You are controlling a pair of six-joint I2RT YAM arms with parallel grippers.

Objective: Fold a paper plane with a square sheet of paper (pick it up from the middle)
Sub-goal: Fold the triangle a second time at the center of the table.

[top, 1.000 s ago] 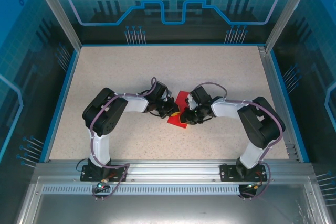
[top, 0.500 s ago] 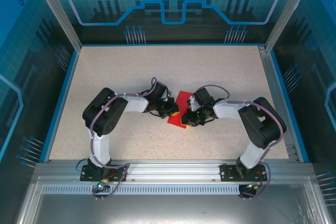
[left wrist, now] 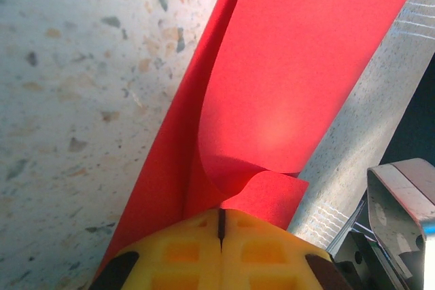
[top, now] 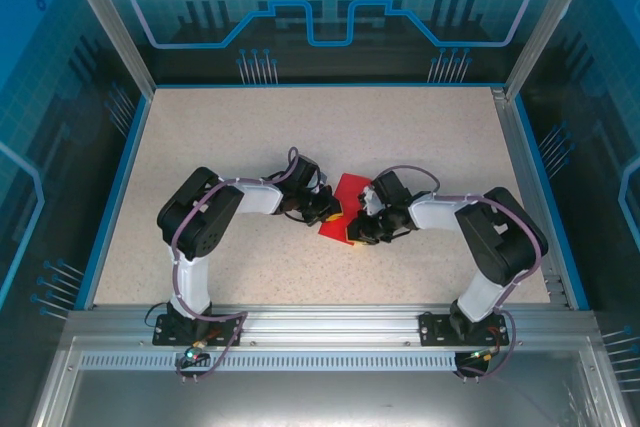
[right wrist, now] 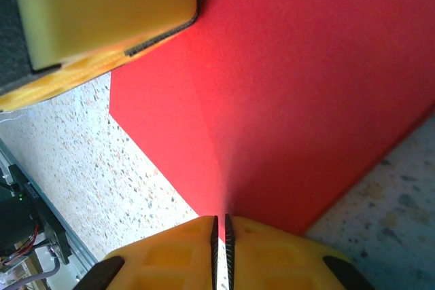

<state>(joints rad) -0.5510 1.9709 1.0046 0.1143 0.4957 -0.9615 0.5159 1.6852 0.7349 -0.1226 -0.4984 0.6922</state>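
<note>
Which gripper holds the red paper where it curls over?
The left gripper: the red sheet rolls over itself there. At the right gripper it lies flat, faintly creased.

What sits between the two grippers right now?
The square sheet of paper spans the gap between left gripper and right gripper, only the left one shut on it; the top external view shows this.

My top camera looks down from far behind the black-and-white arms [top: 205,217]. Each wrist camera peers close past its yellow fingertips [left wrist: 177,249] [right wrist: 170,256] onto the same thin red paper sheet [left wrist: 285,86] [right wrist: 292,86] [top: 349,187] ahead.
</note>
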